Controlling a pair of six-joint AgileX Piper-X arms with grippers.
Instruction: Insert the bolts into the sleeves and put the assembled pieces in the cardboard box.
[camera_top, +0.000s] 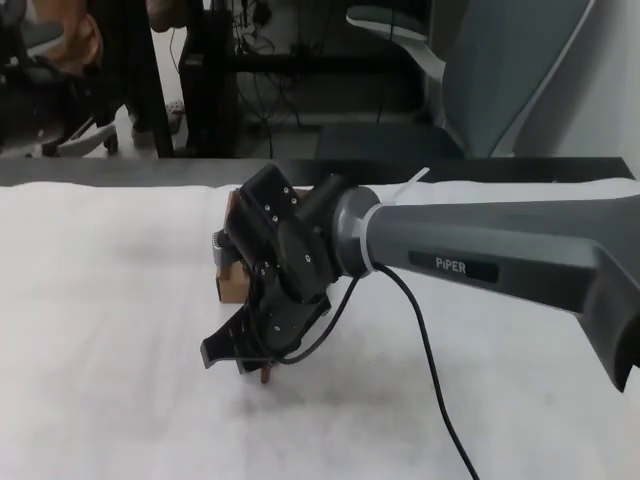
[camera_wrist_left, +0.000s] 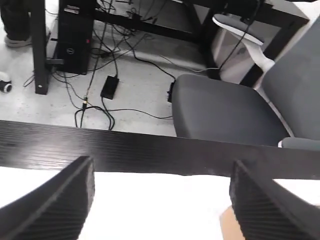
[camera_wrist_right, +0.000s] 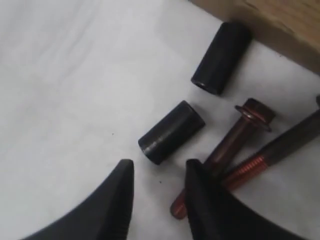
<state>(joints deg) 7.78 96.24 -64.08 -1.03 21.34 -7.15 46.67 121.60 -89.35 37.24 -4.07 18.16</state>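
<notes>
Two black sleeves lie on the white cloth: one (camera_wrist_right: 171, 131) just beyond my right gripper's (camera_wrist_right: 160, 169) fingertips, the other (camera_wrist_right: 220, 50) beside the cardboard box (camera_wrist_right: 280, 25). A copper bolt (camera_wrist_right: 235, 137) with a flanged head lies next to the nearer sleeve, and a second bolt (camera_wrist_right: 280, 147) lies alongside it. The right gripper is open, its fingers a little apart with nothing between them. From above, this gripper (camera_top: 238, 357) points down at the cloth in front of the box (camera_top: 232, 282). My left gripper (camera_wrist_left: 160, 200) stands wide open and holds nothing, facing the bench's far edge.
White cloth (camera_top: 100, 330) covers the bench. The right arm (camera_top: 480, 255) stretches in from the right with a cable hanging under it. Past the bench's dark far edge (camera_wrist_left: 125, 152) are an office chair (camera_wrist_left: 225, 110), desk legs and floor cables. A cardboard corner (camera_wrist_left: 227, 226) sits by the left gripper.
</notes>
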